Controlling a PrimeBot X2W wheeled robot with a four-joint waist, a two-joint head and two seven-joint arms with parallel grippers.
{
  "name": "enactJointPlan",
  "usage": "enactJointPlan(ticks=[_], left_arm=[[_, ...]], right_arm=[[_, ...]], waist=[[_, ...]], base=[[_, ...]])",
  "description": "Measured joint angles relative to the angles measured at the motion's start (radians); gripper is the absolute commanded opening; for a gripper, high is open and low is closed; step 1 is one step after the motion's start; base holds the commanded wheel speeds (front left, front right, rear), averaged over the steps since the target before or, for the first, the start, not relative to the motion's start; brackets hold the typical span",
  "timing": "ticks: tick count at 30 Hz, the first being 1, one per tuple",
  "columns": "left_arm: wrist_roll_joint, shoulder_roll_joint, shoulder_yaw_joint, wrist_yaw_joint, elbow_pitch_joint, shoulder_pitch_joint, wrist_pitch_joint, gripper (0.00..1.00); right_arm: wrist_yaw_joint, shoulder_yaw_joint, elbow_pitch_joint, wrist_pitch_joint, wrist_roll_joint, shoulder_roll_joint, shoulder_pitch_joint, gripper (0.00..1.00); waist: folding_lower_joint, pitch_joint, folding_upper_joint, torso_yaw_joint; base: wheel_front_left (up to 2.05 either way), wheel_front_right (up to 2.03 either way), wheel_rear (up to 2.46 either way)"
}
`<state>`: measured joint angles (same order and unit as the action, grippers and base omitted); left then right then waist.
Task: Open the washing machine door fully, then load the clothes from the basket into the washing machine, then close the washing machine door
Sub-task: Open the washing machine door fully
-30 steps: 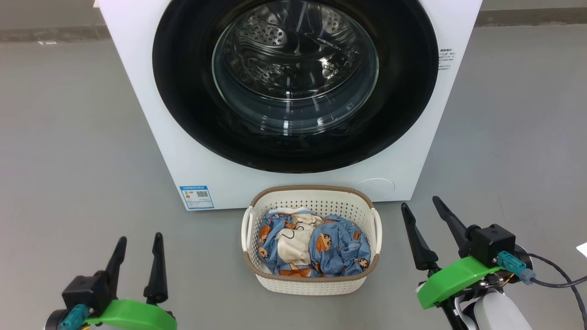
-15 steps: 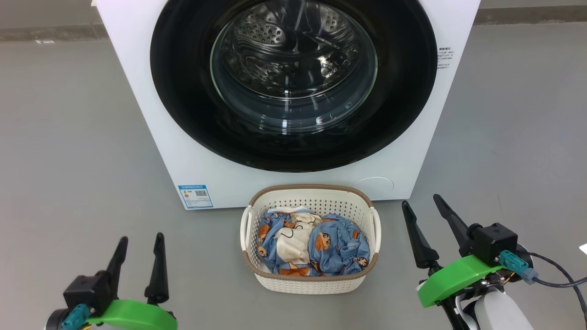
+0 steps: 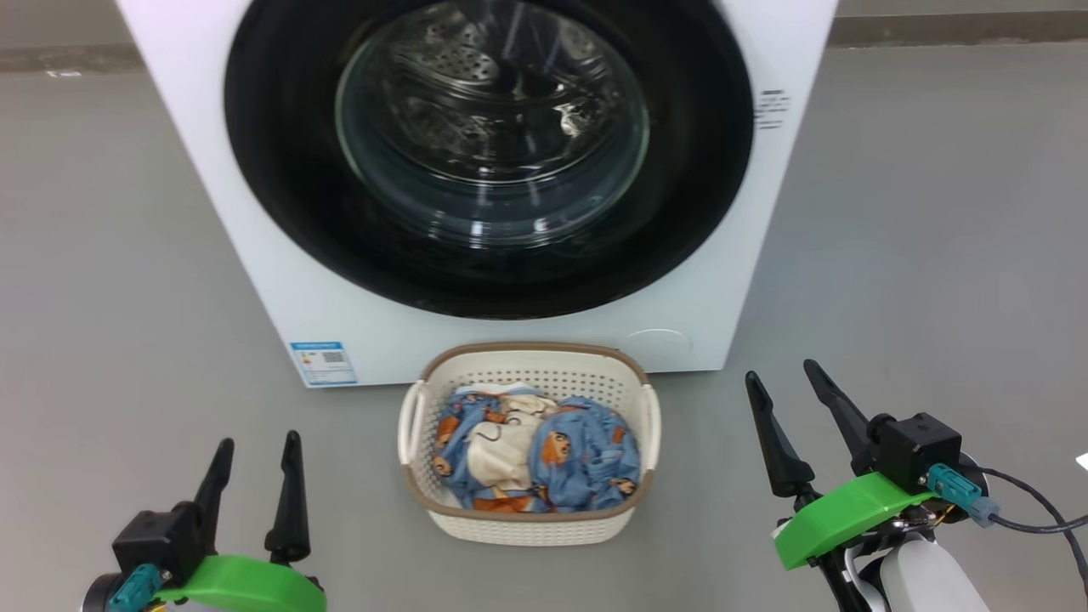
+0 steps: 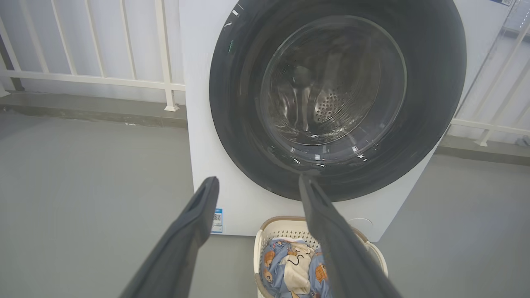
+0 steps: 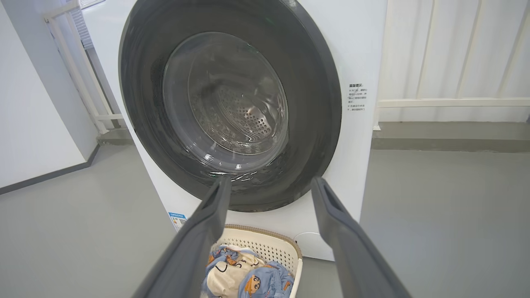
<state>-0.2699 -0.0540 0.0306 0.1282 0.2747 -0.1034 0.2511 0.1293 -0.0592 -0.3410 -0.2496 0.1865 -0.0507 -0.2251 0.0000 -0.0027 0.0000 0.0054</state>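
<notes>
L gripper (image 3: 259,439) & R gripper (image 3: 780,371) were spread wide, holding nothing, ready to start. Door (image 3: 280,212) ahead of both was shut on the washer (image 3: 289,293); basket (image 3: 527,348) w/ clothes (image 3: 544,455) sat between them, handy for loading.

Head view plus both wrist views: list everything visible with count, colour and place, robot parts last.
washing machine: one, white, on the floor straight ahead.
washing machine door: one, glossy black with clear glass window, closed on the machine's front.
drum: one, perforated steel, behind the glass.
label sticker: one, blue, machine's lower left front.
round cover: one, white, machine's lower right front.
basket: one, cream with brown rim, on the floor before the machine.
clothes: several, count unclear, light blue with orange-brown figures plus cream, in the basket.
railing: white, behind the machine.
floor: grey.
left end effector: one, dark fingers, open, lower left.
right end effector: one, dark fingers, open, lower right.
</notes>
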Motion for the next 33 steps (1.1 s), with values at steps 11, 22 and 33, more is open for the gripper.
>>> enactJointPlan(ticks=[11,22,33], left_arm=[[-0.035,0.002,0.010,0.000,-0.023,0.000,0.000,1.00],[-0.035,-0.001,0.010,0.000,-0.026,0.000,0.000,1.00],[-0.035,-0.001,0.009,0.000,-0.024,0.000,0.000,1.00]], right_arm=[[0.000,0.004,0.001,0.000,0.000,-0.004,0.000,1.00],[0.000,0.003,0.001,0.000,0.001,-0.004,0.000,1.00],[0.000,0.003,0.000,0.000,0.009,-0.004,0.000,1.00]], waist=[[0.0000,0.001,0.0000,-0.001],[0.0000,-0.001,0.0000,0.000],[0.0000,-0.001,0.0000,0.002]], base=[[0.82,0.82,-1.65],[0.09,0.09,-0.18],[0.00,0.00,0.00]])
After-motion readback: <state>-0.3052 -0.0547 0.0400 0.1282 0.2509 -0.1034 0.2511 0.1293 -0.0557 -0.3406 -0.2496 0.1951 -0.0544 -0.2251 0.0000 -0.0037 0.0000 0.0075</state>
